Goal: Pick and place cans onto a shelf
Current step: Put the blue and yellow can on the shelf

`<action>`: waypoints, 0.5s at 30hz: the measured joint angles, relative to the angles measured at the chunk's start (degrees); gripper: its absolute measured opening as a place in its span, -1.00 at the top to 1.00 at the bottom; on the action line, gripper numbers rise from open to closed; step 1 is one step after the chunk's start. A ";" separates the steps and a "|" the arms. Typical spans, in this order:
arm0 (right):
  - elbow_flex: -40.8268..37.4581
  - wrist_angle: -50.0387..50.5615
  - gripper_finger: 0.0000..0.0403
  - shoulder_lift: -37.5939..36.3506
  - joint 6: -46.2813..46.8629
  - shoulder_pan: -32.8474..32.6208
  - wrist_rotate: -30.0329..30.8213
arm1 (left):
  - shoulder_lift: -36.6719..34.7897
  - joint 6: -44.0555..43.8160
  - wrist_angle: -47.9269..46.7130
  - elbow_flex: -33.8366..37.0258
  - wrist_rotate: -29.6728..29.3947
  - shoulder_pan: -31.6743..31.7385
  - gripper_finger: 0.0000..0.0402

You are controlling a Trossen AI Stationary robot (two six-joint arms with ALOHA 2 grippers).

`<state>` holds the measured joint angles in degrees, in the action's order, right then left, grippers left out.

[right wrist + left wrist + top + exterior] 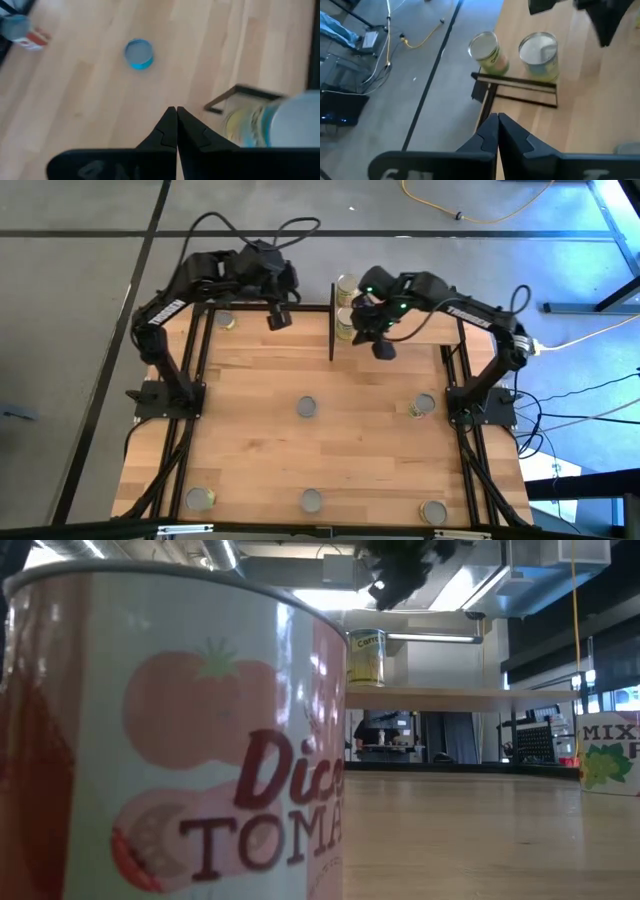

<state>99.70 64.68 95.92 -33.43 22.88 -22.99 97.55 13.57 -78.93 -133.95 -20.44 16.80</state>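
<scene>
The right gripper [383, 346] is closed and empty, just beside two cans [346, 307] on the shelf [420, 330]. The left gripper [279, 319] is closed too. Lift the right one straight up so it won't bump them.

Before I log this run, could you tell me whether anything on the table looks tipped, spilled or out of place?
One can near the right arm's base shows its label side, but stands upright like the others. Two cans stand upright on the shelf. Nothing looks spilled or damaged.
</scene>
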 joint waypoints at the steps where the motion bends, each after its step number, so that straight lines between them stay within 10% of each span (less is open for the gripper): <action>1: 0.00 -1.59 1.00 0.60 0.08 -0.37 1.45 | -0.44 0.02 -0.96 0.00 0.05 0.00 1.00; 15: 0.00 -6.75 1.00 4.92 5.97 -1.03 15.70 | -1.82 0.49 -7.47 0.02 0.47 0.07 1.00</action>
<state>99.70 57.93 100.84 -27.45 21.85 -7.29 95.72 14.06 -86.40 -133.93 -19.97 16.86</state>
